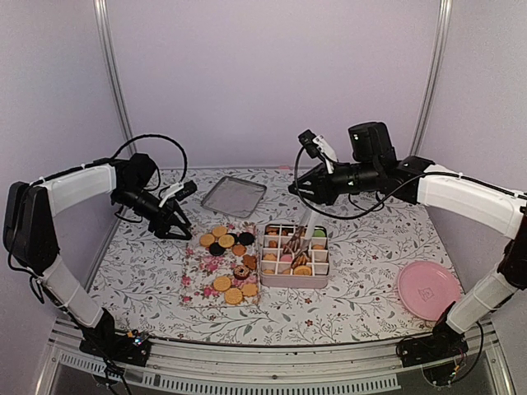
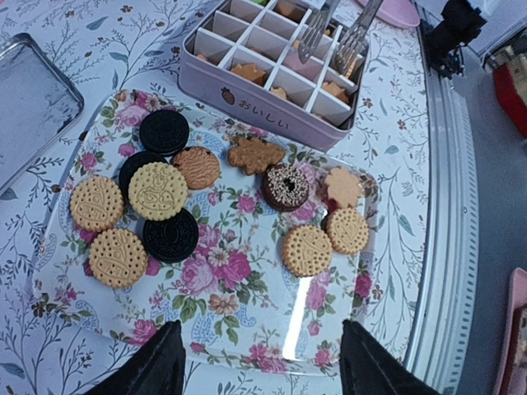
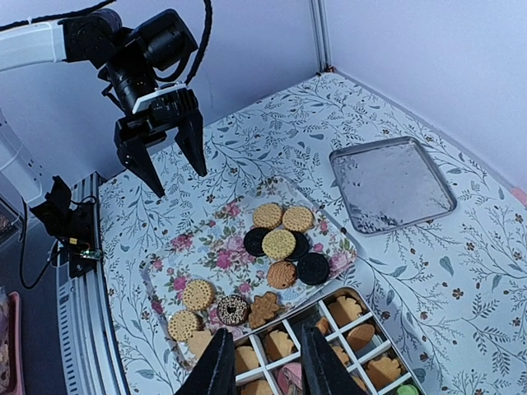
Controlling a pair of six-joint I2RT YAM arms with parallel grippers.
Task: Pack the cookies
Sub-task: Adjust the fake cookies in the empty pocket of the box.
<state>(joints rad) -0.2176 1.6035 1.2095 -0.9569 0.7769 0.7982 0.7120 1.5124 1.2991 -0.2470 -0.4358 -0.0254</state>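
Observation:
The cookies (image 1: 226, 262) lie on a floral tray (image 1: 198, 284): round golden ones (image 2: 156, 191), dark ones (image 2: 171, 236), a sprinkled chocolate ring (image 2: 285, 187) and leaf shapes (image 2: 255, 154). More cookies fill compartments of the pink divided box (image 1: 295, 278). My left gripper (image 1: 173, 233) is open and empty, above the table left of the tray; its fingers straddle the tray's edge in the left wrist view (image 2: 263, 366). My right gripper (image 1: 296, 186) is holding tongs, raised over the box's middle compartments. The cookies also show in the right wrist view (image 3: 278, 243).
A square metal lid (image 1: 234, 196) lies behind the tray. A large pink plate (image 1: 429, 290) sits at the front right. Walls close the back and sides. The table's metal rail (image 1: 272, 358) runs along the front edge.

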